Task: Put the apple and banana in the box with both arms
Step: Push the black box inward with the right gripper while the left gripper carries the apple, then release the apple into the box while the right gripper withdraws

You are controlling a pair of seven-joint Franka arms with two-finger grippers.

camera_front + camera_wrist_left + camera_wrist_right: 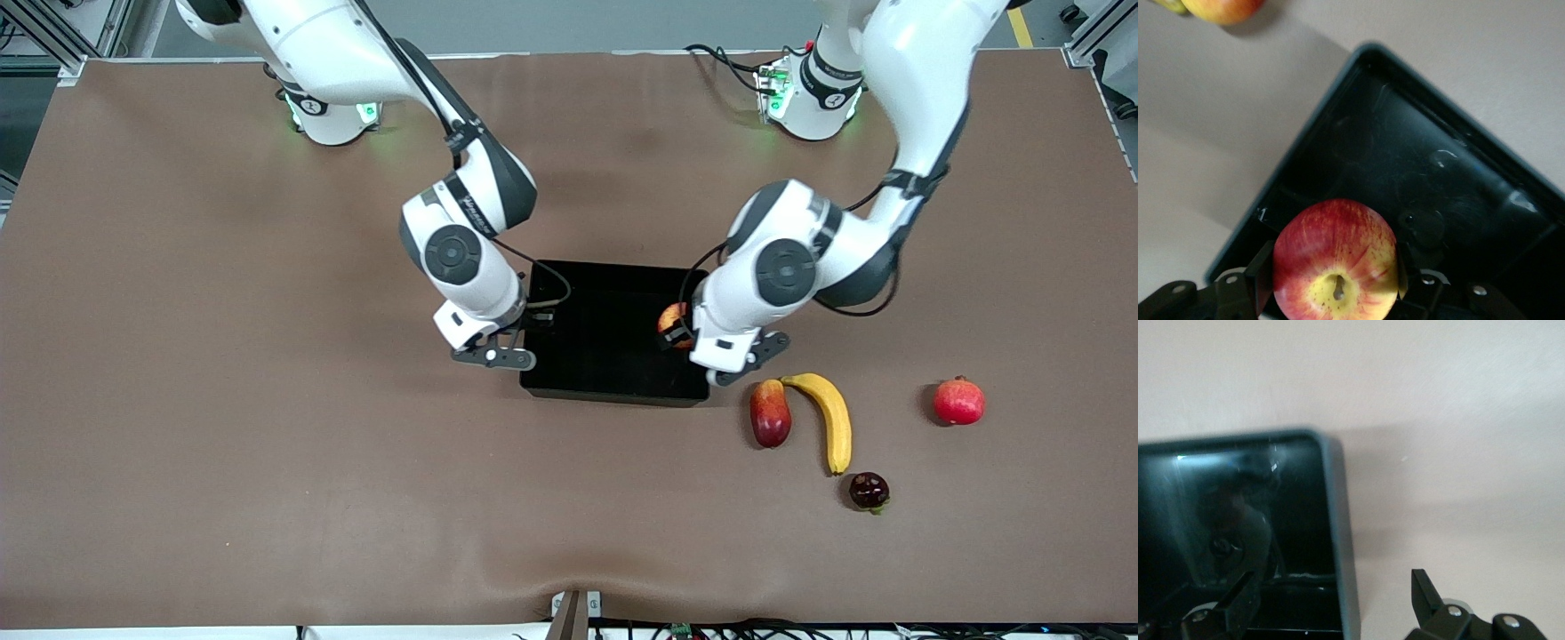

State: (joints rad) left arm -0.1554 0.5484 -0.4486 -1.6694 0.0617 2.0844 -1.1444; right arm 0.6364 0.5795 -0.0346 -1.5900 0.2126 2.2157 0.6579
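The apple (673,322), red with yellow patches, hangs just over the black box (605,391) at the end toward the left arm. My left gripper (683,336) is shut on the apple. In the left wrist view the apple (1336,257) sits between the fingers (1258,280) of the left gripper (1335,273), stem end up, above the glossy box floor (1458,193). My right gripper (533,324) stands open at the box's other end. In the right wrist view the right gripper (1331,587) straddles the box wall (1338,520) and holds nothing. The banana (831,413) lies on the table beside the box, nearer the front camera.
A long red-yellow fruit (770,412) lies against the banana's stem end and shows in the left wrist view as the red-yellow fruit (1221,8). A plain red round fruit (959,401) and a dark purple fruit (869,491) lie toward the left arm's end.
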